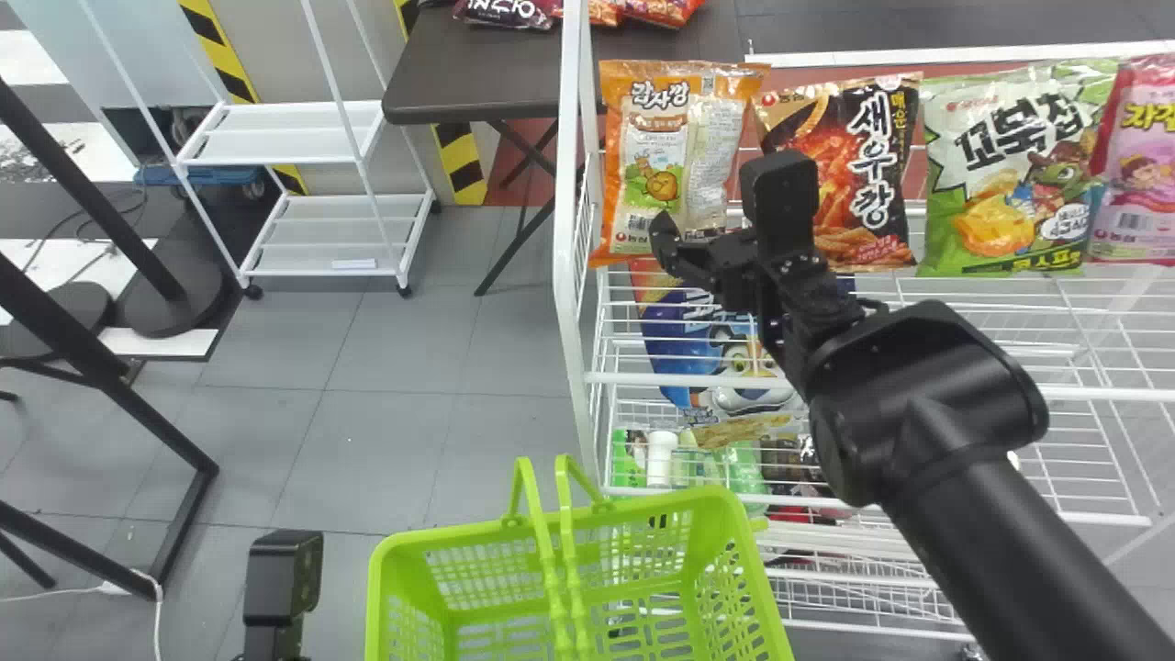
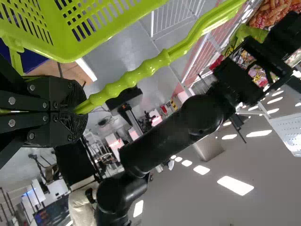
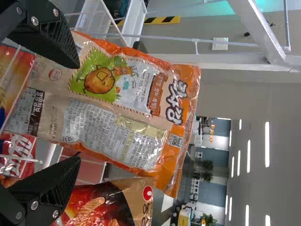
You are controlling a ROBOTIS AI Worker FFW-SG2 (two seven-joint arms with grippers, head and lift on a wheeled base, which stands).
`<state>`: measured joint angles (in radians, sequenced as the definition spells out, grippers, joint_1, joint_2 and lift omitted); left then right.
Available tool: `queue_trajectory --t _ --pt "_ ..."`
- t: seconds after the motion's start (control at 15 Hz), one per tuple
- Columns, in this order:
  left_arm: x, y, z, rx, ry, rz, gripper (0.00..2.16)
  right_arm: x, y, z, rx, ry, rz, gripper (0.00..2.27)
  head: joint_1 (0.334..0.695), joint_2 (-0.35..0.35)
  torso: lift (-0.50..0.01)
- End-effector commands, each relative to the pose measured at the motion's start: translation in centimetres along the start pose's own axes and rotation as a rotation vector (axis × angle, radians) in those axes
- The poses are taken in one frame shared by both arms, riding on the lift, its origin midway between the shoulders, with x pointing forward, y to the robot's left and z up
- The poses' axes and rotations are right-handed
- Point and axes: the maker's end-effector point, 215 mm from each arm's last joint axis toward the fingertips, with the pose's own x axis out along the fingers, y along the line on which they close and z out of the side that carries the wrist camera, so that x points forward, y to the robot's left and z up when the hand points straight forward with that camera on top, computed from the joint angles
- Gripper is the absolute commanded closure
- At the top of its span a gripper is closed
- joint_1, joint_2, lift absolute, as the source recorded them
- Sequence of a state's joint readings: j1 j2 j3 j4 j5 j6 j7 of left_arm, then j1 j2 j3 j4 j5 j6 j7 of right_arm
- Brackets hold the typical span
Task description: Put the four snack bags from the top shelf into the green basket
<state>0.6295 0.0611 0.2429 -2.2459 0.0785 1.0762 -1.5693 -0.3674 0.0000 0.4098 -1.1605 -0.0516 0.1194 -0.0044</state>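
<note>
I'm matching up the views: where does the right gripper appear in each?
Head view: right gripper above and right of centre.
Left wrist view: toward the upper right.
Right wrist view: at the left, fingers apart.
Shared landmark: snack bags near it in each picture.

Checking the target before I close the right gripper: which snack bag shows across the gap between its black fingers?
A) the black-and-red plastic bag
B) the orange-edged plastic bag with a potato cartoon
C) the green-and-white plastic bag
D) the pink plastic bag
B: in the right wrist view the right gripper has its fingers apart, and the orange-edged bag with the potato cartoon spans the gap.
</note>
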Motion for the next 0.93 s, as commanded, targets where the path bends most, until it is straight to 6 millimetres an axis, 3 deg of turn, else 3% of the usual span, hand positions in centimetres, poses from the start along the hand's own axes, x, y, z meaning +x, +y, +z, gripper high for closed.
queue_trajectory --t 0.0,0.07,0.2,0.27,0.47,0.6,0.87 --pt "0.2 -0.5 -0.1 0.004 0.013 -0.023 2.15 1.2 -0.2 -0.5 -0.032 0.008 0.011 0.14 0.695 0.116 -0.004" --pt "0.1 -0.5 -0.1 0.008 0.018 -0.028 2.15 1.6 -0.4 -1.0 -0.043 0.021 0.018 0.16 0.695 0.115 -0.004" --pt "0.1 -0.5 -0.3 0.009 0.026 -0.031 2.15 1.7 0.0 -1.8 -0.049 0.039 0.044 0.45 0.695 0.114 -0.004" --pt "0.1 -0.6 -0.2 0.012 0.026 -0.032 2.15 1.7 0.1 -2.2 -0.049 0.049 0.057 0.72 0.695 0.116 -0.004" --pt "0.1 -0.7 -0.3 0.011 0.027 -0.035 2.15 1.7 0.0 -2.7 -0.044 0.062 0.046 1.97 0.695 0.117 -0.004" --pt "0.2 -0.7 -0.3 0.011 0.026 -0.037 2.15 1.5 0.4 -3.2 -0.056 0.061 0.047 2.2 0.695 0.112 -0.004" --pt "0.2 -0.7 -0.2 0.014 0.027 -0.037 2.15 1.1 1.0 -2.1 -0.069 0.018 0.051 2.25 0.695 0.118 -0.004"
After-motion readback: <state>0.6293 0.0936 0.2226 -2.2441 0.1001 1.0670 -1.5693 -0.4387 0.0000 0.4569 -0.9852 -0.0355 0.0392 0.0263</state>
